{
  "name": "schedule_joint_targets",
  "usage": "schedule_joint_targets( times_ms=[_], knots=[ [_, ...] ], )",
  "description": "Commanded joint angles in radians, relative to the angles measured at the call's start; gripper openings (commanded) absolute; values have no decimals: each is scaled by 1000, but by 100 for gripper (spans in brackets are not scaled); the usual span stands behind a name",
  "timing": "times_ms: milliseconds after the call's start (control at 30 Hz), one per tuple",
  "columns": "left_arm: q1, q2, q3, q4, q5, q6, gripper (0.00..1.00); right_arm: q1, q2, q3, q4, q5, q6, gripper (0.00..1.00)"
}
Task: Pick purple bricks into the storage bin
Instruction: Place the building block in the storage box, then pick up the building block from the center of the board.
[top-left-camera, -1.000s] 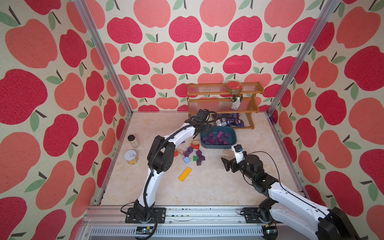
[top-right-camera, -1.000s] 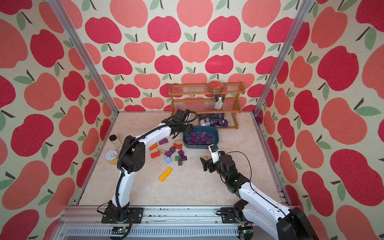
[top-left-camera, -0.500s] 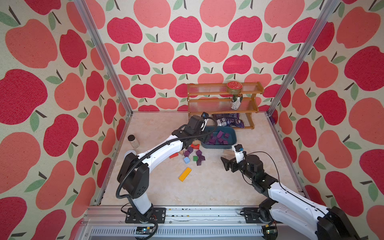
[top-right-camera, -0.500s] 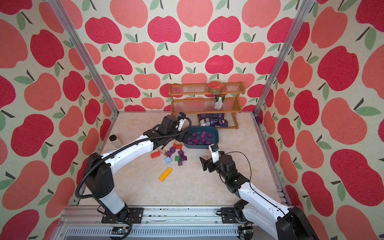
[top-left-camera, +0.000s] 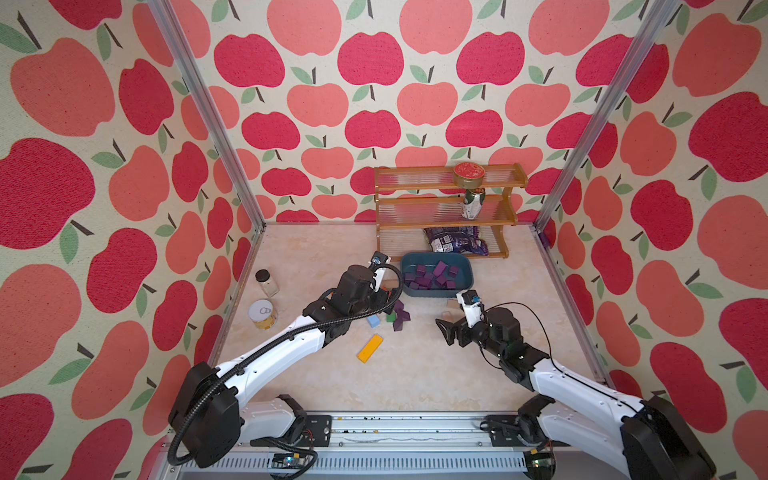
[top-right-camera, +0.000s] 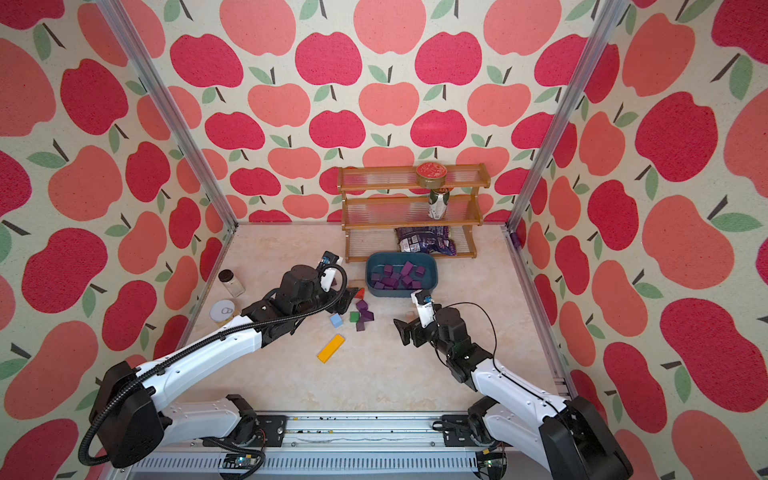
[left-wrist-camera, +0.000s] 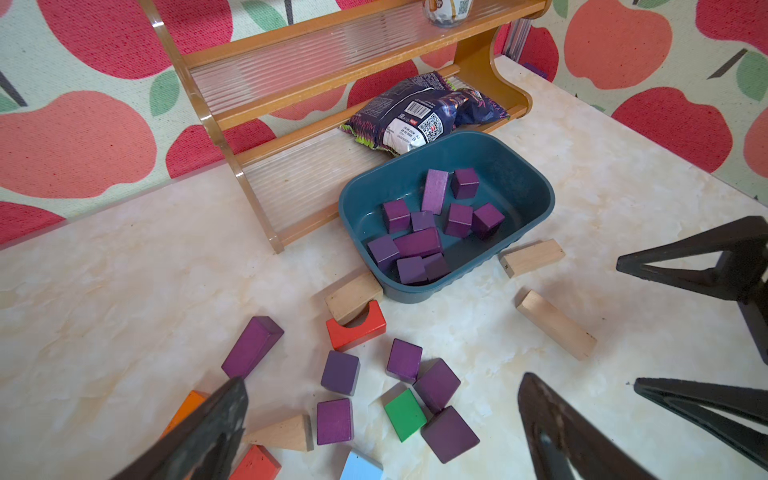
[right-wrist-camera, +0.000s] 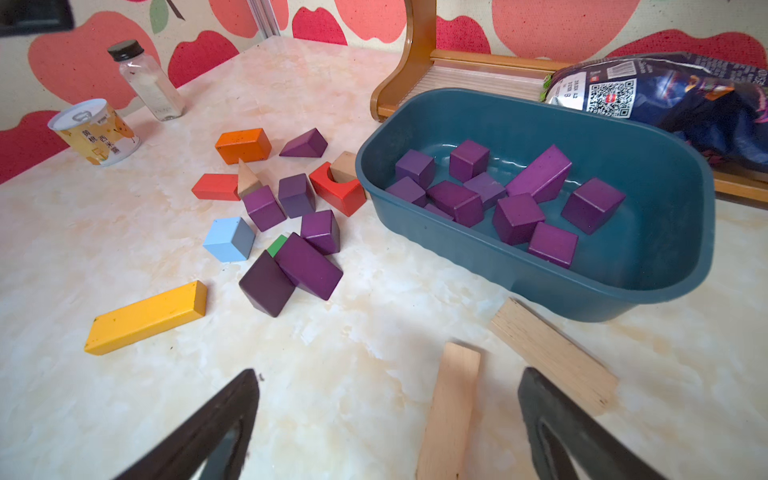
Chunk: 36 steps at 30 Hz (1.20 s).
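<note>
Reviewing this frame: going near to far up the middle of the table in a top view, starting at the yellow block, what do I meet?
Yellow block → light-blue block → storage bin → snack bag → can standing on the rack.

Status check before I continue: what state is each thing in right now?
Left hand: open, empty.
Right hand: open, empty.
Teal plastic storage bin: upright, partly filled.
Purple wooden blocks: some in bin, six loose on table.
Clear glass jar: upright, black cap on.
Yellow tin can: upright, pull-tab lid unopened.
</note>
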Motion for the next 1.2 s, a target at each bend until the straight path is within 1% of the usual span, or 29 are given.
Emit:
schedule_joint_targets(
  times_ms=[0, 167, 267, 367, 433, 500, 600, 667, 767, 900, 967, 1167],
  knots=[
    [5, -74, -96, 78, -9, 5, 99, -5, 17, 36, -29, -16, -40, 99],
    [32, -198, -244, 167, -5, -11, 99, -4, 22, 87, -128, 22, -21, 99],
    [57, -223, -320, 225, 29, -26, 99, -4, 49, 118, -166, 37, 14, 99],
    [64, -212, -340, 240, 19, -9, 99, -5, 87, 170, -211, 54, 95, 99],
    [69, -212, -341, 249, -13, -29, 99, -4, 110, 203, -220, 16, 133, 99],
    [79, -214, -378, 319, 19, -43, 99, 0, 134, 232, -223, 5, 168, 99],
    [80, -182, -421, 408, 27, -29, 99, 4, 173, 258, -226, -6, 170, 99],
    [81, -148, -418, 408, 21, -20, 99, 5, 198, 263, -208, -45, 170, 99],
    [79, -145, -428, 407, 38, -25, 99, 8, 256, 273, -140, -122, 186, 93],
    [79, -182, -457, 430, 54, -22, 99, 22, 376, 337, -120, -202, 178, 83],
    [79, -192, -463, 429, 47, -13, 99, 32, 423, 344, -85, -204, 180, 82],
    [80, -177, -470, 419, 31, -12, 99, 44, 535, 394, -69, -224, 179, 74]
  ],
)
